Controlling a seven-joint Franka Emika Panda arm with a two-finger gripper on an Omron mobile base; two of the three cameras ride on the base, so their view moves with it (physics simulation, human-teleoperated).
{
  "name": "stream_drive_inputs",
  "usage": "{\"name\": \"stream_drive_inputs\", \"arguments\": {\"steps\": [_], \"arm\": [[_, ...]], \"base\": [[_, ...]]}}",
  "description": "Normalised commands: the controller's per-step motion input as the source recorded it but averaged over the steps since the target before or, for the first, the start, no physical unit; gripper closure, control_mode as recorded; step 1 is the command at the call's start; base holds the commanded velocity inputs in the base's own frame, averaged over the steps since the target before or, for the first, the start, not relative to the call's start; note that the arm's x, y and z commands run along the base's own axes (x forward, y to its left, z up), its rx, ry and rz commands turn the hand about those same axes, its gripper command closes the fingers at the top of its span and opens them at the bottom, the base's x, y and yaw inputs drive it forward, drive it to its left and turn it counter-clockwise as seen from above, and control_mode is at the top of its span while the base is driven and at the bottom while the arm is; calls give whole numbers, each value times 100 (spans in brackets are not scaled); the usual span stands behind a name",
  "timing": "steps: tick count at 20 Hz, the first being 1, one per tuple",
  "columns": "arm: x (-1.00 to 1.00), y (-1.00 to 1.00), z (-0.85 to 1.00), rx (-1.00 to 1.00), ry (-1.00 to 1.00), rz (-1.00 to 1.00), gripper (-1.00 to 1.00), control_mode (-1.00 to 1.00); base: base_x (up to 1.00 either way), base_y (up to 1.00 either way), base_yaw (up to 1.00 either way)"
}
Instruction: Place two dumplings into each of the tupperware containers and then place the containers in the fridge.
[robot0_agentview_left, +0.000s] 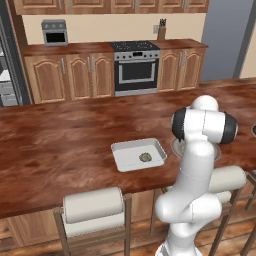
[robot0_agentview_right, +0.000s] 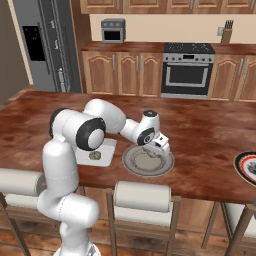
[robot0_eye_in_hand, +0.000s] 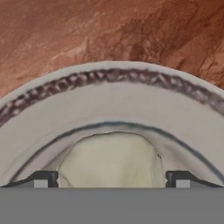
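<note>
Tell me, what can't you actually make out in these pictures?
- Round grey plate: mostly behind the arm in the left base view.
- Dumpling between the open gripper tips: its lower part is cut off at the bottom of the hand view.
- Striped-rim plate: cut by the right base view's edge.
- White tray: partly behind the arm there.

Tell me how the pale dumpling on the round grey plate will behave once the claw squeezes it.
The pale rounded dumpling looks soft and lumpy, so it will probably dent rather than resist. It nearly spans the gap between the open claw's fingertips, so the grip should catch it. The round grey plate looks smooth, so a one-sided nudge might slide the dumpling.
</note>
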Motion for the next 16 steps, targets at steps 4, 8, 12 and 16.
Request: {"name": "stream_drive_inputs", "arguments": {"steps": [4,8,12,16], "arm": [[0,0,-10,0,2,0,100,-100],[0,0,0,0,0,0,100,-100],[-10,25,40,0,1,0,100,-100],[-54,70,59,0,1,0,100,-100]], "base": [[0,0,0],[0,0,0],[0,0,0],[0,0,0]]}}
